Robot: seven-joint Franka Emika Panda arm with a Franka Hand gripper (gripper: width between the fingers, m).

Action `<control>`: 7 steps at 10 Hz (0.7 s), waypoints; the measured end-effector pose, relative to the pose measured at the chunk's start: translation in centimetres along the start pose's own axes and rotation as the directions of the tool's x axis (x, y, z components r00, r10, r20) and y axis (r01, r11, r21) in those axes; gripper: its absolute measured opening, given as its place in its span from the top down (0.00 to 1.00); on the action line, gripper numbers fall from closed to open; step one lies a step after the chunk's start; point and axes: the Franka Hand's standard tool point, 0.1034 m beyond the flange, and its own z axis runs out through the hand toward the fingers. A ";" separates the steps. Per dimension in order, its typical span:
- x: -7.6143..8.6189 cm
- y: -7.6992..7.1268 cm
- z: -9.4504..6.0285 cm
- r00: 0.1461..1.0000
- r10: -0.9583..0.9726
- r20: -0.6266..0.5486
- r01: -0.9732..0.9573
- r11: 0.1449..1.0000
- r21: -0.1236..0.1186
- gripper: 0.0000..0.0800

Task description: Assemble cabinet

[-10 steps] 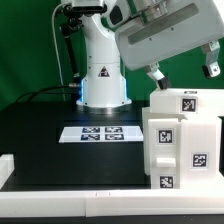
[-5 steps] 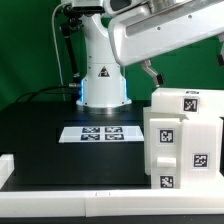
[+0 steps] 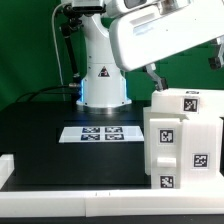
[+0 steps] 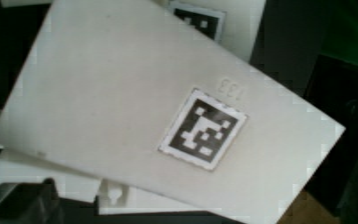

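Observation:
The cabinet is a large white box with several black-and-white tags, standing on the black table at the exterior view's right. My gripper hangs just above its top, apart from it. The two dark fingers stand wide apart with nothing between them. In the wrist view a white panelled face of the cabinet with one tag fills most of the picture, tilted. One dark finger shows at the lower left corner there.
The marker board lies flat in the table's middle. The arm's white base stands behind it. A low white rim runs along the table's left and front edge. A green wall is at the back.
The gripper has come down a little towards the cabinet's top. The cabinet has not moved.

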 end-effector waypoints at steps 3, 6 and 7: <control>0.5 -0.8 0.6 0.926 -0.377 0.008 0.376 0.923 -0.081 0.00; 0.7 -1.0 1.4 0.825 -0.564 0.038 0.565 0.818 -0.112 0.00; 0.6 -0.8 1.4 0.765 -0.641 0.055 0.643 0.758 -0.110 0.00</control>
